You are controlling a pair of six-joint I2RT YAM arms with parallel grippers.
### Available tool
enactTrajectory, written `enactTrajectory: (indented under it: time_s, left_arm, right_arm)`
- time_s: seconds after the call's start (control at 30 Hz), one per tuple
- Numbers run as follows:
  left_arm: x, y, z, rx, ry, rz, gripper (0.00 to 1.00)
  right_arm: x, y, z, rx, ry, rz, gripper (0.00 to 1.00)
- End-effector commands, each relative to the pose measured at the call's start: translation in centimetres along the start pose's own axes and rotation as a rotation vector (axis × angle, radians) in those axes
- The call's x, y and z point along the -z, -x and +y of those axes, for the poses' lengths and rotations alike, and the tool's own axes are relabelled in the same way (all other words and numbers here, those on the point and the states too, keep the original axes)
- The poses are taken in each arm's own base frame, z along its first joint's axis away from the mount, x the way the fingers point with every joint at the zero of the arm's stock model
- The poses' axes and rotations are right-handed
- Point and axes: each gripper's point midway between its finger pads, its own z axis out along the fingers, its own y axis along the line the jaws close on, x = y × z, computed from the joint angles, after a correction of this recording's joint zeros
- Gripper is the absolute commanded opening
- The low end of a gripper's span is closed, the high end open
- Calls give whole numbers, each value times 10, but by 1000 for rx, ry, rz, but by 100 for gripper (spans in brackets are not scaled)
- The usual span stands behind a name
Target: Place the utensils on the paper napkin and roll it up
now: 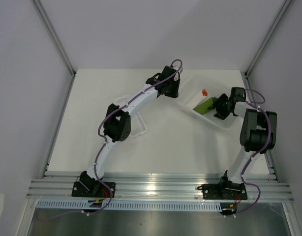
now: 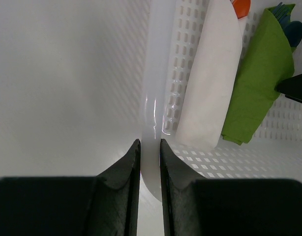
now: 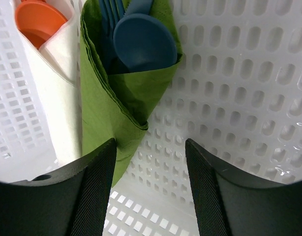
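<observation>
- Paper napkin (image 3: 104, 93): olive green, folded and wrapped into a long roll with an open pocket at its upper end; it lies inside the basket, along the floor near one side wall
- Spoon (image 3: 143, 42): dark blue plastic, bowl sticking out of the napkin's pocket, handle hidden in the roll
- Fork (image 3: 109, 14): dark blue, tines showing just beside the spoon bowl in the same pocket, the rest hidden
- White napkin roll (image 3: 57, 98): lies lengthwise, touching the green roll's side
- Orange utensil (image 3: 38, 19): rounded end showing from the top of the white roll
- White perforated basket (image 3: 239, 98): slotted floor and walls, holds both rolls; in the top view it sits at the far right of the bench, set at an angle
- Right gripper (image 3: 150, 147): fingers partly open and holding nothing, poised over the basket above the lower end of the green roll, one finger overlapping the roll's edge in its wrist view
- Left gripper (image 2: 150, 147): fingers drawn together and clamped on the basket's smooth rim, at the side nearest the white roll
- Bench (image 1: 166, 147): white surface carrying the basket
- Shallow white tray (image 1: 139, 129): faint outline on the bench, partly under the left arm, well apart from the basket
</observation>
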Motion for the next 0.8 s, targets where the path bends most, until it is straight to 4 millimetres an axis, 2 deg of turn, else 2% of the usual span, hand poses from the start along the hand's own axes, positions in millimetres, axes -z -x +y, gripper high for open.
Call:
enactTrajectory:
  time_s: [0.0,0.27,0.4,0.57,0.7,0.77]
  left_arm:
    - [12,12,-3,-13,-25,-23,1]
    - [12,12,-7,-43,-55,-24,1]
    - [12,11,-9,-48,-66,-21,1]
    - [13,12,-9,-52,-69,-22,1]
    - [14,13,-9,-52,-65,-24,1]
    - [15,14,-10,-50,-61,-28,1]
  right_arm:
    - [-13,-1,4,-10,16,6,61]
    - [-4,10,31,34,116,-48,61]
    - [-5,14,33,30,111,-59,62]
    - [-10,8,35,31,114,-44,62]
    - [2,12,35,57,84,-65,61]
    - [13,22,37,70,58,-107,62]
